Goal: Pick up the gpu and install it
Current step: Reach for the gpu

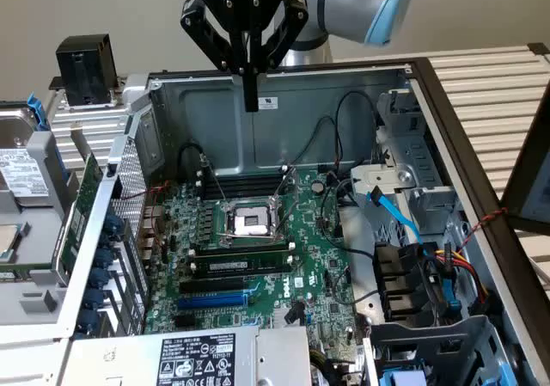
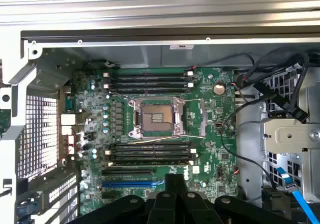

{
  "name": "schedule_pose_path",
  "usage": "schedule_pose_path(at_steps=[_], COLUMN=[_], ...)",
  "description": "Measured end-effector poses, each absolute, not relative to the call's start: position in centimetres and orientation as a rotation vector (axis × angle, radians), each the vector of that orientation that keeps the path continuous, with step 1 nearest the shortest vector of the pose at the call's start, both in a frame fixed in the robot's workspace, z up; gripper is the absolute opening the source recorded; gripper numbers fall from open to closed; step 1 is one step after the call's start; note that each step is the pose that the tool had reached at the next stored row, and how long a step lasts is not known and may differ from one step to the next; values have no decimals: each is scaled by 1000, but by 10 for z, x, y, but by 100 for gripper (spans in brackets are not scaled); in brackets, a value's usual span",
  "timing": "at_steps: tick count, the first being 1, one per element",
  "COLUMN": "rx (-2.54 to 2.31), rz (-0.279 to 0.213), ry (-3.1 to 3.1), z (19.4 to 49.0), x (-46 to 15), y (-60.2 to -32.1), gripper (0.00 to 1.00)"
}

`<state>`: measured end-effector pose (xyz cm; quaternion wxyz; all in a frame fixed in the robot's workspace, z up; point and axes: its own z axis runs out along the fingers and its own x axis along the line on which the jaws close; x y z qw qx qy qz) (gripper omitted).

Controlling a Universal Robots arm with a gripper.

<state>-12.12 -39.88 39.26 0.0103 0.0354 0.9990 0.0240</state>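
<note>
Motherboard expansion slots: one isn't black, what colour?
Blue. That slot shows best in the wrist view, right beside a black slot.

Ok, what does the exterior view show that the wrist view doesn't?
Exterior view: outside the case, a hard drive and what looks like the gpu standing on edge, plus the power supply label. Wrist view: nothing extra, just a straight-down look at the memory slots. Both: the hand, shut and empty above the motherboard, the bare CPU socket and the blue slot.
</note>
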Motion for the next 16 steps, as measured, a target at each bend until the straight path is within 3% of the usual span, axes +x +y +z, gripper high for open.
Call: schedule_pose_path(at_steps=[16], rx=[110], rz=[75], ry=[3118], z=[393], x=[-125], y=[-399], gripper=[11])
